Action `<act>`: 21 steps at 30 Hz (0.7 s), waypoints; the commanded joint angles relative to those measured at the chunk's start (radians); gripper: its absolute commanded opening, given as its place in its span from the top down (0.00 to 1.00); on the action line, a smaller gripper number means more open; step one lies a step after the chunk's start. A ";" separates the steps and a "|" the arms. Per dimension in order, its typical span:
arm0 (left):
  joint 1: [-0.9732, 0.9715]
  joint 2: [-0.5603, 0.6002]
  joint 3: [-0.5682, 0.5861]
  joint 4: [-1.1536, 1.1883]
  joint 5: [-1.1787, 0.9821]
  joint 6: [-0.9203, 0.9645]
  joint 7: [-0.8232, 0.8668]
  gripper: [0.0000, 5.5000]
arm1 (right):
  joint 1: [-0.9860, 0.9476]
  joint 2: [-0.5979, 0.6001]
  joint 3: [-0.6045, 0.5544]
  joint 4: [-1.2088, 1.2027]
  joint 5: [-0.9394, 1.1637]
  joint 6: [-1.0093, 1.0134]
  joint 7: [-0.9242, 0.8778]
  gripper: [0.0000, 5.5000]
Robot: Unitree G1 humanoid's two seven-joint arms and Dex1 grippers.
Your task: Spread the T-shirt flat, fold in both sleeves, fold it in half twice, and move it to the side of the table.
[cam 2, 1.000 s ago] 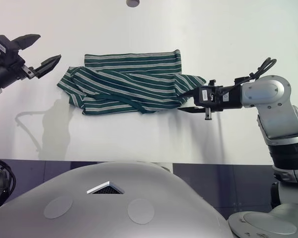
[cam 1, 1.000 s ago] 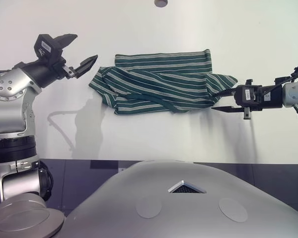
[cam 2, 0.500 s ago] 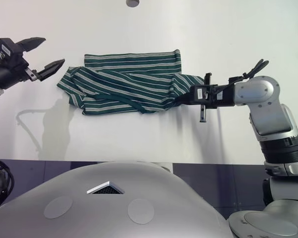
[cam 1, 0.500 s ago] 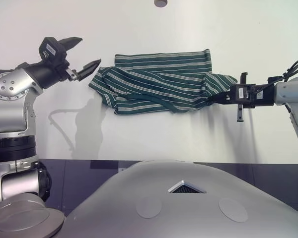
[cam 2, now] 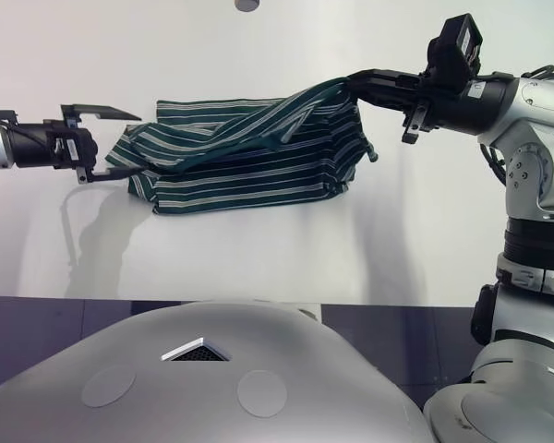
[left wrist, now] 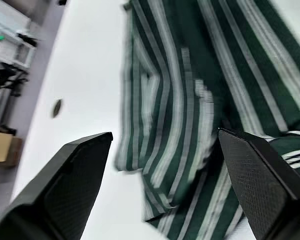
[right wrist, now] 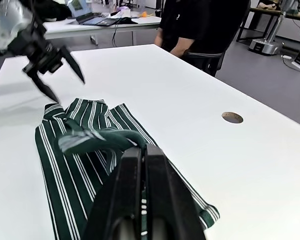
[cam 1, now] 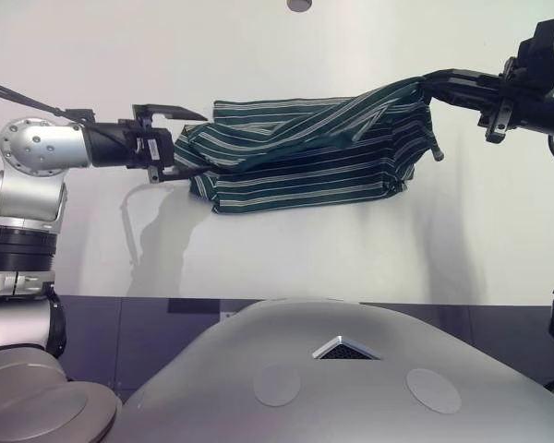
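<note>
A green T-shirt (cam 1: 295, 161) with white stripes lies crumpled on the white table (cam 1: 286, 249). My right gripper (cam 1: 431, 80) is shut on a bunch of the T-shirt's right side and holds it up above the table, so the cloth stretches in a band toward the left. In the right wrist view the shut fingers (right wrist: 140, 165) pinch a rolled fold of the T-shirt (right wrist: 85, 170). My left gripper (cam 1: 190, 145) stands open at the T-shirt's left edge, low over the table. In the left wrist view its fingers (left wrist: 75, 175) straddle the striped cloth (left wrist: 215, 65).
A round cable hole (cam 1: 298, 5) sits in the table at the far edge, behind the T-shirt. Bare table surface lies in front of the T-shirt and on both sides. Desks and chairs stand beyond the table (right wrist: 270, 165).
My right gripper has shut on the T-shirt's right side and raised it up off the table. My left gripper has dropped and moved right to the T-shirt's left edge, staying open.
</note>
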 commanded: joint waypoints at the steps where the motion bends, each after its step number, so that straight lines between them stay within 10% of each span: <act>1: -0.015 0.008 -0.017 0.037 0.071 -0.061 0.038 0.30 | -0.034 0.017 0.004 0.009 -0.011 0.009 -0.021 0.99; 21: -0.102 -0.030 -0.118 0.292 0.339 -0.291 0.293 0.93 | -0.003 0.042 0.007 -0.048 0.002 0.038 -0.029 1.00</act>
